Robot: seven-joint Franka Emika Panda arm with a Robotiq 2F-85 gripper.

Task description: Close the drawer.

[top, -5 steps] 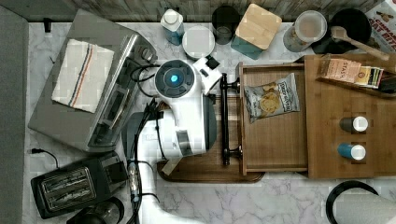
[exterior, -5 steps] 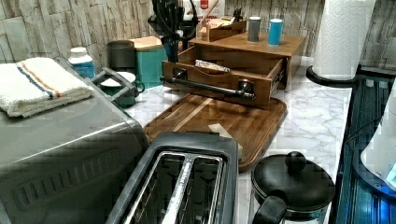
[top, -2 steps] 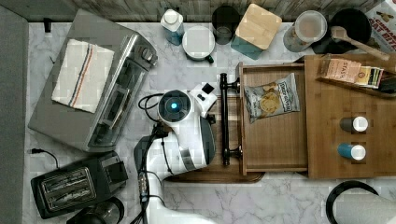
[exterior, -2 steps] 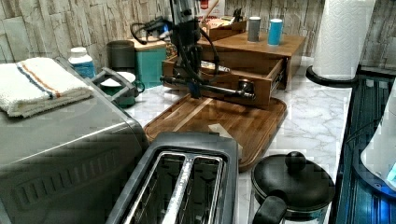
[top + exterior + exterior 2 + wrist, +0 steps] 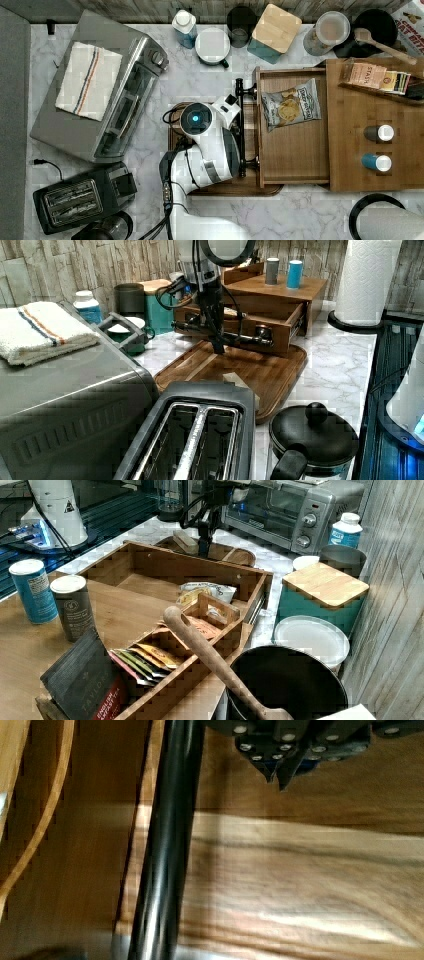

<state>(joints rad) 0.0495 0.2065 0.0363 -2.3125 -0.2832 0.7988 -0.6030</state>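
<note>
- The drawer stands pulled out of its bamboo box, toward the top view's left; its front overhangs the darker wooden serving tray.
- A long black bar handle runs across the drawer's front; in the wrist view the handle passes just beside my fingertips, above the tray's wood.
- Inside the drawer a bag of chips lies near the wall at the top view's top.
- My pincer points down with its two fingertips pressed together, nothing between them; in the left view my pincer hangs just in front of the handle, low over the tray.
- In the top view my wrist covers the tray, right beside the handle.
- On the box top stand a grey bottle and a blue bottle, with a small rack of tea packets near the back.
- Farther off, on the marble counter: a toaster oven with a folded towel on top, a black toaster, and a teal canister with a wooden lid.
</note>
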